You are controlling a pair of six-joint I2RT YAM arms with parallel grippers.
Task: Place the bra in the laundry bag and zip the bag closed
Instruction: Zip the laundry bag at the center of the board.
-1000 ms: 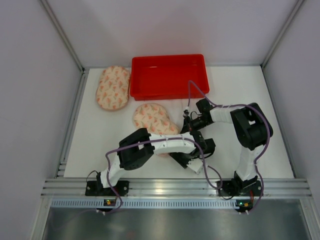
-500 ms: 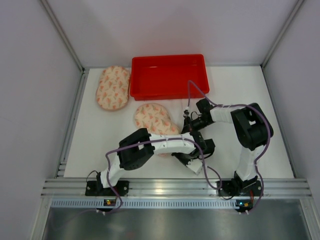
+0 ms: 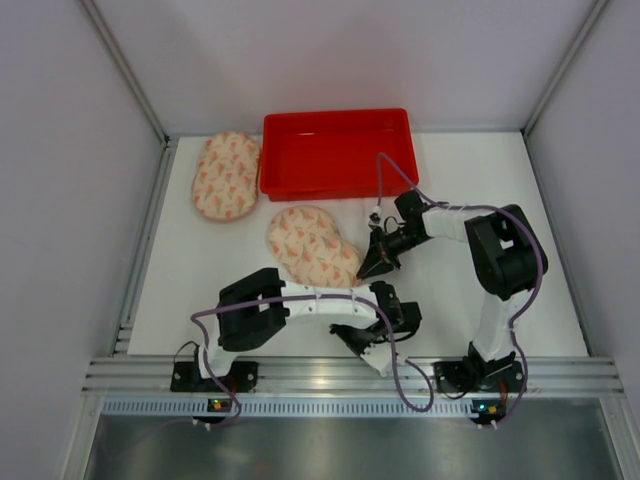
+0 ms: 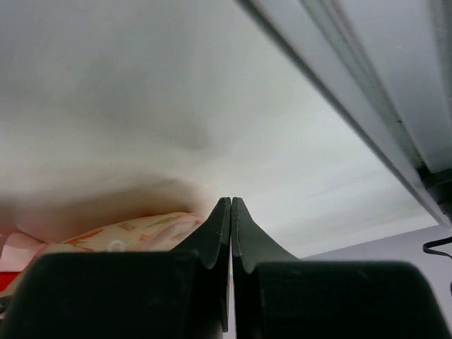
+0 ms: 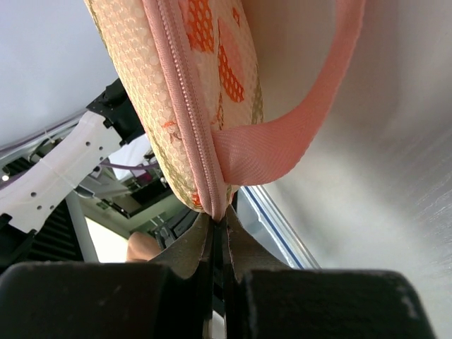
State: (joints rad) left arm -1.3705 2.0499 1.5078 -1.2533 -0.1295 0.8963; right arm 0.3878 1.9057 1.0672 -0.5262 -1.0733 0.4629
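Honeycomb mesh printed with orange and green motifs covers the padded, oval laundry bag [image 3: 310, 245], which lies on the white counter [image 3: 200, 290] just in front of the glossy red plastic tray [image 3: 335, 115]. The right gripper [image 5: 219, 222] is clenched on the bag's near-right edge, at the end of a pale pink zipper [image 5: 187, 106], beside a flat pink woven strap loop [image 5: 318, 106]. The left gripper [image 4: 229, 205] is clamped tight on nothing, apart from the bag. A second, similar oval pouch [image 3: 226, 175] lies left of the tray.
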